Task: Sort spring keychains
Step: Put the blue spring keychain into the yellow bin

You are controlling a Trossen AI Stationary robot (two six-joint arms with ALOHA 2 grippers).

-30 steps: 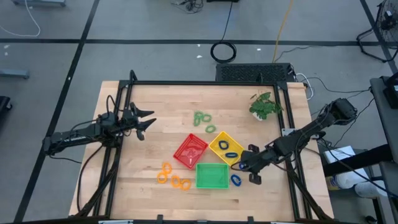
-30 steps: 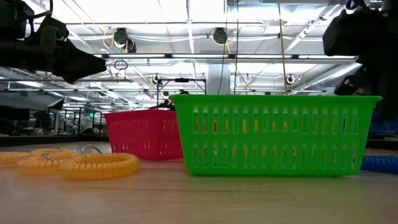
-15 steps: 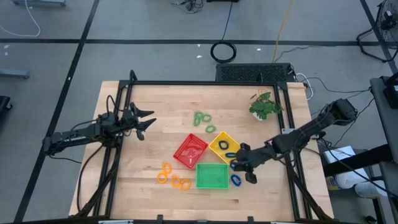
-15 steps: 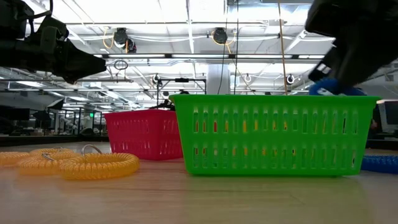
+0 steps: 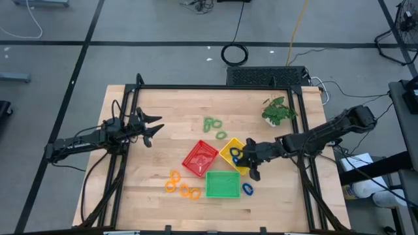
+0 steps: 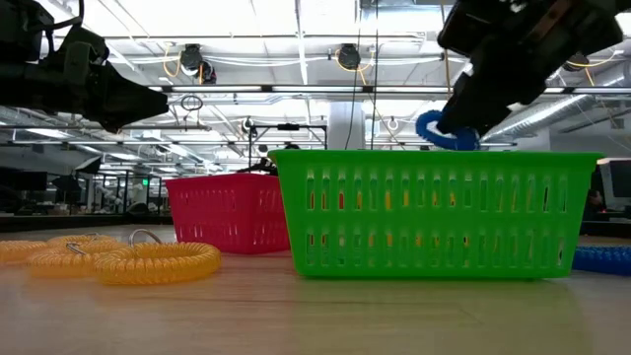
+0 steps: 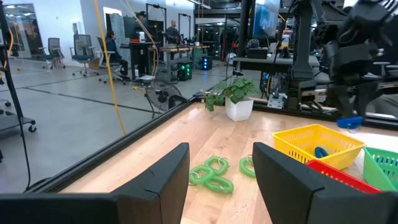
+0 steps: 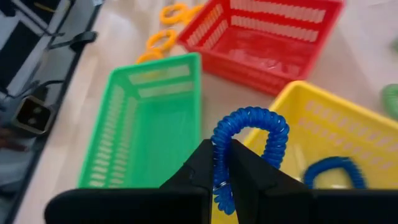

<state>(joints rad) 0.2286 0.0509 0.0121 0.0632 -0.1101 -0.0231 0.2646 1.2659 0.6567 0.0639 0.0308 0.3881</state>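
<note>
My right gripper [image 5: 243, 157] is shut on a blue spring keychain [image 8: 249, 134] above the yellow tray [image 5: 230, 149], also visible in the low view [image 6: 439, 133]. Another blue keychain [image 8: 333, 169] lies in that tray, and one [image 5: 248, 189] lies on the table right of the green tray [image 5: 222, 184]. Green keychains [image 5: 212, 123] lie beyond the red tray [image 5: 199, 158]; orange ones [image 5: 179, 185] lie left of the green tray. My left gripper [image 5: 155, 128] waits open over the table's left side. My right gripper pinches the blue keychain between its two fingers [image 8: 202, 165] at one side of the coiled loop [image 8: 219, 163]. The fingers reach in from the table's right. The loop arches out beyond the fingertips, lifted clear above the yellow tray's edge [image 8: 273, 146].
A potted leafy plant [image 5: 278, 111] stands near the far right corner. The three trays sit close together at the table's middle. A black frame [image 5: 215, 87] runs along the far edge and sides. Bare wood lies at the near left and far left.
My right gripper has risen and travelled from the near right of the table toward the left and far side, carrying the blue keychain from beside the green tray up over the yellow tray. My left arm has kept still.
</note>
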